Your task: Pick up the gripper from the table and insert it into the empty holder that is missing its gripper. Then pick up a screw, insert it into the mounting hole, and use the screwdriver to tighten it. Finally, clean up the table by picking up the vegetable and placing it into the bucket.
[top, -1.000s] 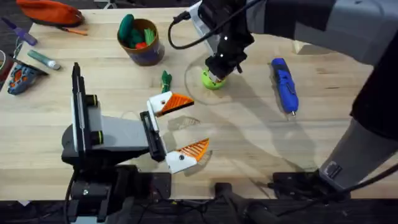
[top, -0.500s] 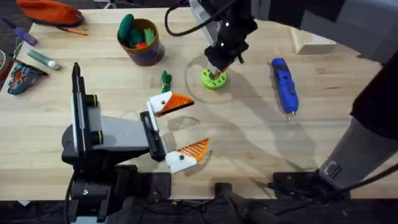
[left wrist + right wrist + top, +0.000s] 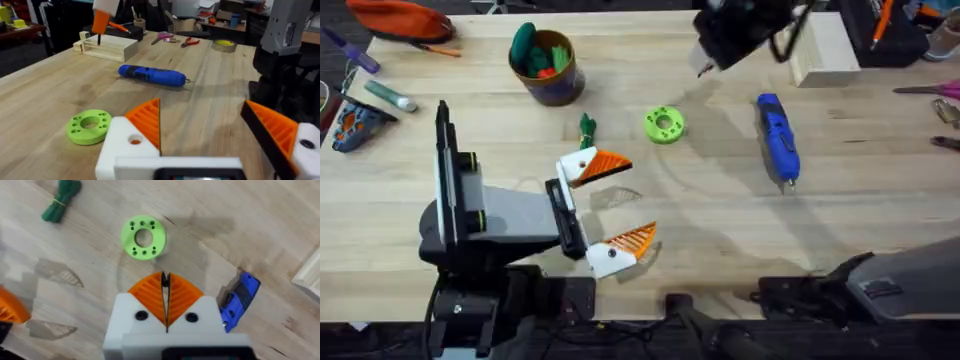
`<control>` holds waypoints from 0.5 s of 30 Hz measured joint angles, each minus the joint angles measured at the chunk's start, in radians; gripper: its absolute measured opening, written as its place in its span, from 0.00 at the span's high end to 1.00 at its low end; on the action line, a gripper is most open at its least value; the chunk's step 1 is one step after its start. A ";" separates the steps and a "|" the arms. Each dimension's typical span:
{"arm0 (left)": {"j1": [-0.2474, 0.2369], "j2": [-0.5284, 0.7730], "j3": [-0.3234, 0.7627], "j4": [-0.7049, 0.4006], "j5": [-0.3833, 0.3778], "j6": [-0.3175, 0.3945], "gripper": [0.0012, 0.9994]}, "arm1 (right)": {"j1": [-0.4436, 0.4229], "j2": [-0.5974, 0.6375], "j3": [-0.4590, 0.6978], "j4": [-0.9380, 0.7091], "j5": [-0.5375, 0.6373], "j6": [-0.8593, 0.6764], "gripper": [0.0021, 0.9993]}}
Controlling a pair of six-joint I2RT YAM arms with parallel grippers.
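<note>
On the plank table (image 3: 880,200), the left gripper (image 3: 610,208) rested near centre, its orange fingers (image 3: 147,120) spread apart. The bucket (image 3: 548,68) stood at eleven o'clock, the vegetable (image 3: 587,127) beside a green disc (image 3: 664,124), the screwdriver (image 3: 777,135) at two o'clock. The right gripper (image 3: 165,297) hovered, pressed together.

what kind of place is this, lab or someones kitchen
Most likely a workshop or robotics lab: a wooden plank table holding a blue power screwdriver, with scissors, pliers and a tape roll at its far edge.
</note>
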 joint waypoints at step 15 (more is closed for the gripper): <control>0.000 0.000 0.000 0.000 0.000 0.000 0.00 | 0.169 -0.066 0.048 -0.187 0.038 -0.022 1.00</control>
